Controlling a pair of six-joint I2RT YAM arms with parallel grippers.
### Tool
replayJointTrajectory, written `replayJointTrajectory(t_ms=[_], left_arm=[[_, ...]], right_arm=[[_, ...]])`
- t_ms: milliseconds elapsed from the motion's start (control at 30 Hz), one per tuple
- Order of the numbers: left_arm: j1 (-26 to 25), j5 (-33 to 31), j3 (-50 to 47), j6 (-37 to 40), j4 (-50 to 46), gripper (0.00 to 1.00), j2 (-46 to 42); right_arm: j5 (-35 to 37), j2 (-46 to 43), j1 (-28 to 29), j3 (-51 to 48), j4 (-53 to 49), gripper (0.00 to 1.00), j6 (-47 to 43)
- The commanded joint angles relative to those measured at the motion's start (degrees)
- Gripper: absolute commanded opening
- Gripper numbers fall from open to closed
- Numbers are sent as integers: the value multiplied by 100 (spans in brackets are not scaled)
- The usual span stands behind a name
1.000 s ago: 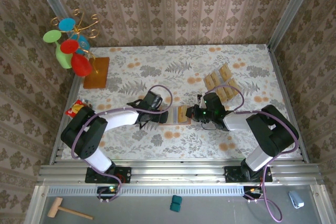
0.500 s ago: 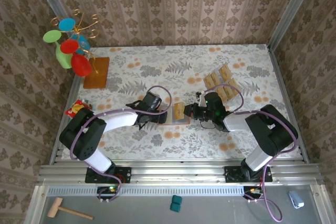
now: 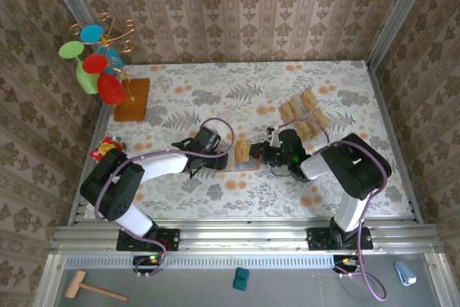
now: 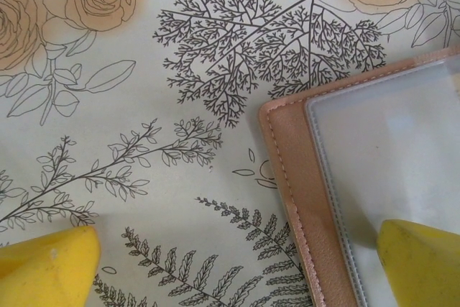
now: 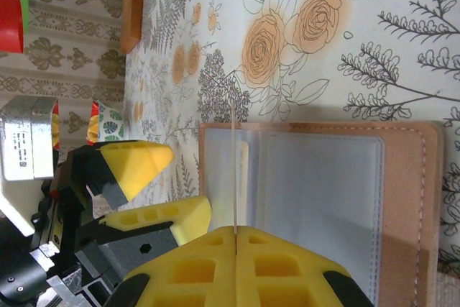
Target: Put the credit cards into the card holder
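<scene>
While both arms reach inward over a table (image 3: 215, 84) covered in a floral cloth, their grippers meet near its middle.

The left gripper (image 3: 215, 159) has its jaws spread wide, holding nothing. In the left wrist view, the left gripper (image 4: 230, 271) straddles one corner of the card holder (image 4: 287, 177). One yellow fingertip (image 4: 420, 264) sits on the holder's clear pocket. The other fingertip is off to the side over bare cloth.

The right gripper (image 3: 260, 153) faces the left one from the opposite side of the holder, clenched on a single credit card (image 3: 241, 151). In the right wrist view, the right gripper (image 5: 236, 239) pinches that card (image 5: 234, 170) between closed yellow fingers. The card is seen edge on as a thin line, standing upright. It points straight out from the fingertips, over the left part of the open card holder (image 5: 323, 199).

The holder lies flat on the cloth directly beneath and ahead of the right gripper, its clear pockets facing up. The left gripper (image 5: 154, 192) appears just beyond the held card, at the holder's far edge.

Behind the right gripper and off to its side, well apart, a clear tray (image 3: 302, 116) holds more tan cards.
</scene>
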Motion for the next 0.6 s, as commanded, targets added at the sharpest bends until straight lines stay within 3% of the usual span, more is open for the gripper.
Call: replayJointTrajectory(t_ms=[0,567], left_arm=[[-24,-127,-139,-58,-301,100,-81],[-24,-128,-150,-74,-302,100,-68]], right_arm=[[-88,168,-28,-100,466,0,117],[-191,650,-10,-164,939,0,262]])
